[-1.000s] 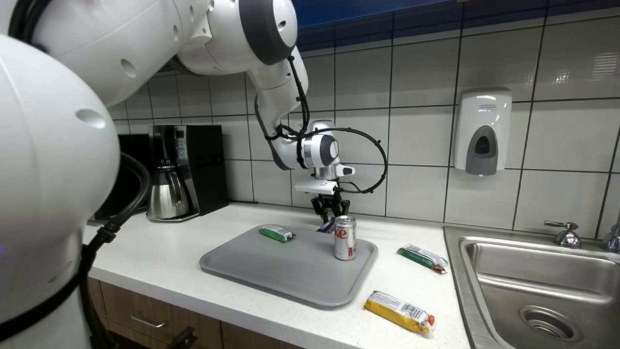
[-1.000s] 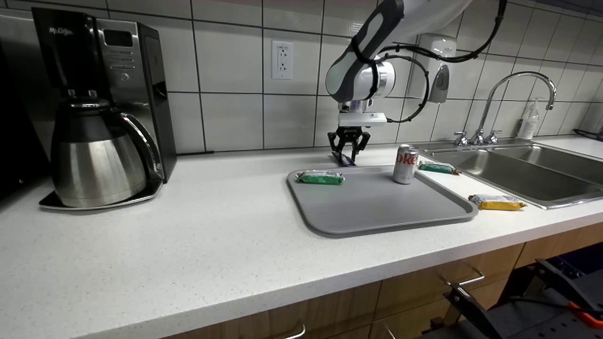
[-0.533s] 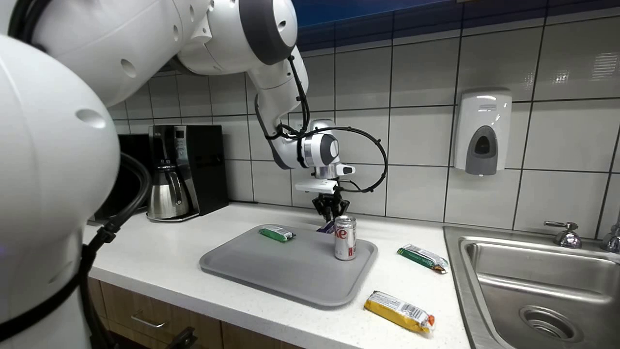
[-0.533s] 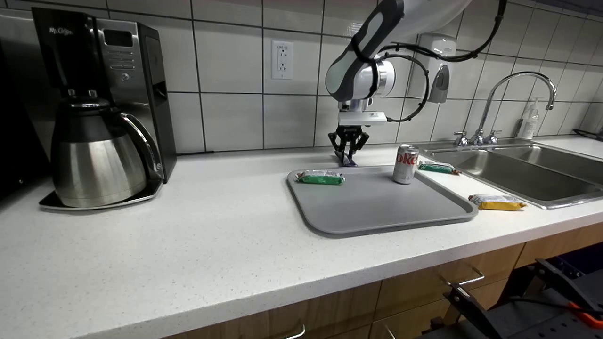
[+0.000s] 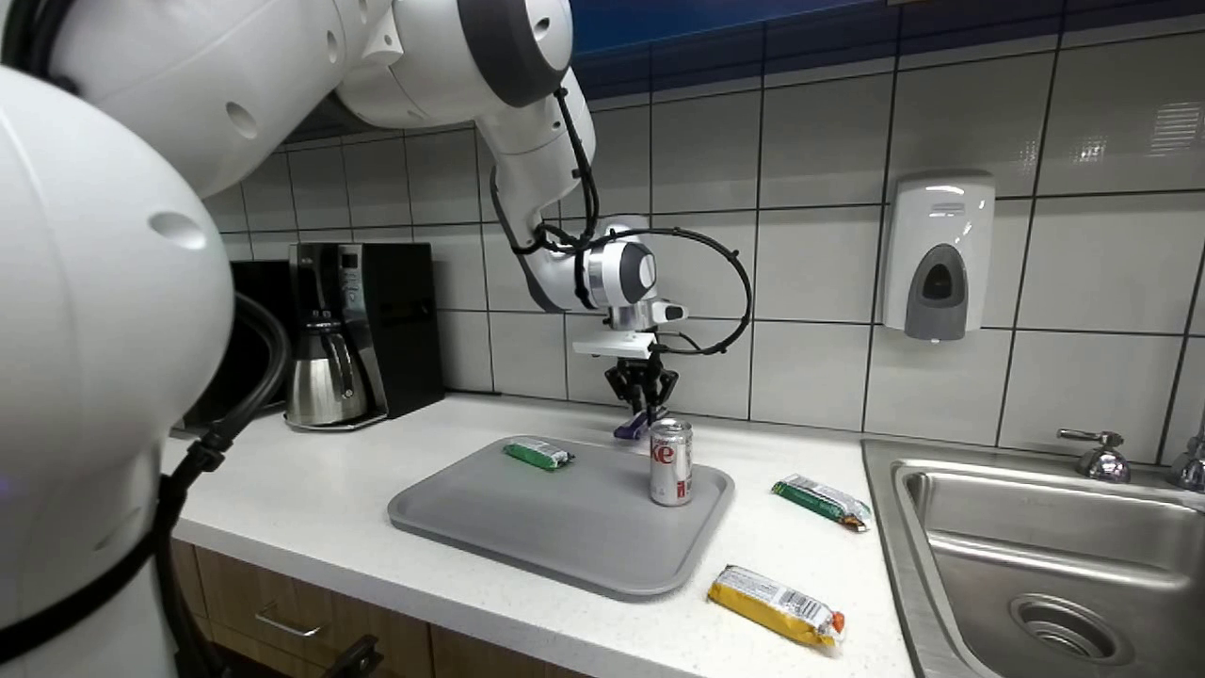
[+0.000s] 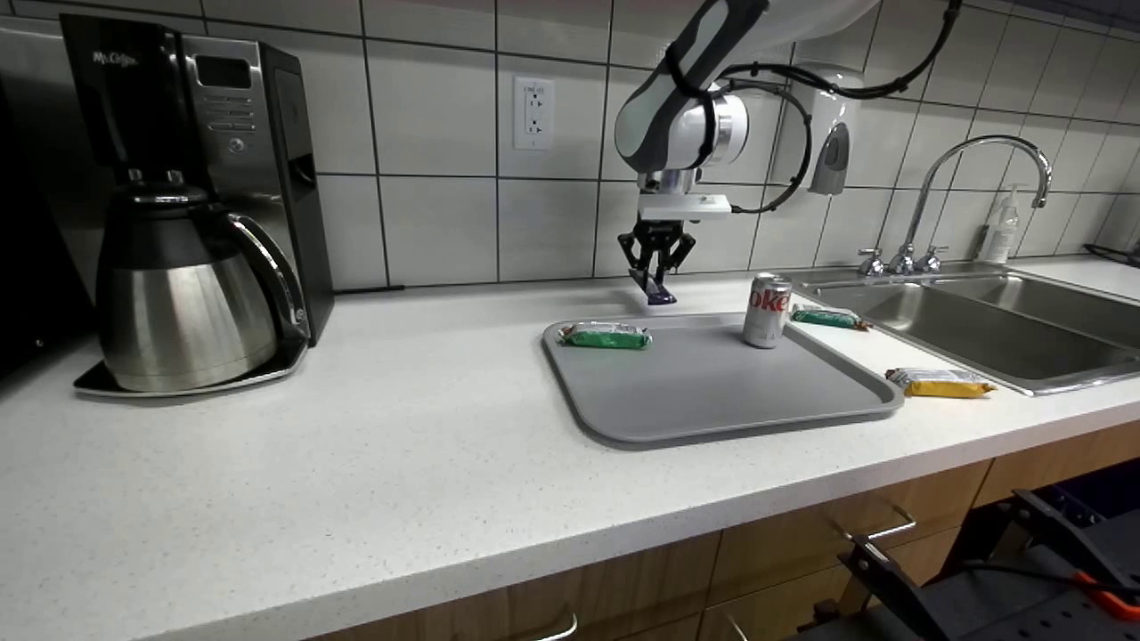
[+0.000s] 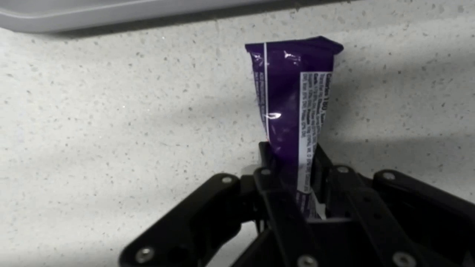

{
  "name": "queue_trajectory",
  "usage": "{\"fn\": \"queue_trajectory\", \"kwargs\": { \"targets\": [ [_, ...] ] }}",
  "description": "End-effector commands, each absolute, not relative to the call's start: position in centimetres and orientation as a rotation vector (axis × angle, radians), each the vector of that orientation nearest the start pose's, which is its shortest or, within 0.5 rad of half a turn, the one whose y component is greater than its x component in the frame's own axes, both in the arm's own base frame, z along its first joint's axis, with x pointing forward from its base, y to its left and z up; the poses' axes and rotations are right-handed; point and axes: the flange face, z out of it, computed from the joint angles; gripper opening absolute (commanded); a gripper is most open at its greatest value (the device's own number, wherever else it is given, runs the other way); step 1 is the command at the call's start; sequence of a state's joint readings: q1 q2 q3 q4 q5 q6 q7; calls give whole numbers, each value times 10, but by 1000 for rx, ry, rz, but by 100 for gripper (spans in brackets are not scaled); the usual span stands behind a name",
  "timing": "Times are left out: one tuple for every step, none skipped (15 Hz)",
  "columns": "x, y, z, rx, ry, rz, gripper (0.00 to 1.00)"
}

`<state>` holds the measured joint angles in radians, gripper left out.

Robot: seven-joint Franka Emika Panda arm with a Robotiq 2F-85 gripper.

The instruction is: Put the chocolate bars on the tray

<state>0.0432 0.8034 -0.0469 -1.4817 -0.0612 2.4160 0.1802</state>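
One purple bar [image 7: 291,92] in the pinch, the tray [image 6: 739,392] just ahead

The fingers [image 7: 264,152] of the gripper [image 7: 293,154] have the purple bar squeezed between them, lower centre in the wrist view, its folded free end poking toward the top of that frame. From here it looks lifted off the counter [image 6: 356,401], just behind the tray's back edge; that edge runs along the upper left of the wrist view, near the wrapper but not touching.

I'd lift it well clear before crossing, so the free end doesn't snag the lip. The bare middle of the tray looks like the best landing: in an exterior view a green bar [image 6: 606,336] lies at the tray's upper left and a Coke can [image 6: 767,313] stands toward its upper right; I'd expect it to tip if bumped. Let the bar's underside meet the tray before the fingers part; that slick-looking wrapper might slide or drop crooked.

Farther out, right of the tray in both exterior views, another green bar [image 5: 819,501] and a yellow bar [image 5: 774,605] lie on the counter near the sink [image 5: 901,537]. Presumably they follow, so leave them room.
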Motion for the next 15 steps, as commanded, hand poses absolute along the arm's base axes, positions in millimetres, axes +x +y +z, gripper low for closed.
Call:
{"fn": "queue_trajectory", "kwargs": {
  "targets": [
    [716, 10, 247, -3181, 105, -209, 6],
    [712, 12, 254, -3182, 82, -217, 6],
    [708, 14, 260, -3179, 59, -221, 6],
    [702, 18, 265, -3183, 39, -230, 6],
    [696, 21, 269, -3185, 19, -230, 6],
    [689, 24, 272, -3188, 1, -231, 6],
    [682, 27, 275, -3192, -14, -224, 6],
    [673, 32, 276, -3193, -36, -217, 6],
    [666, 36, 278, -3191, -61, -205, 6],
    [656, 44, 280, -3192, -96, -202, 6],
    [648, 50, 282, -3192, -129, -193, 6],
    [638, 59, 283, -3193, -165, -190, 6],
    [629, 67, 284, -3195, -197, -185, 6],
    [619, 75, 284, -3196, -225, -175, 6],
    [609, 82, 284, -3195, -255, -164, 6]
  ]
}}
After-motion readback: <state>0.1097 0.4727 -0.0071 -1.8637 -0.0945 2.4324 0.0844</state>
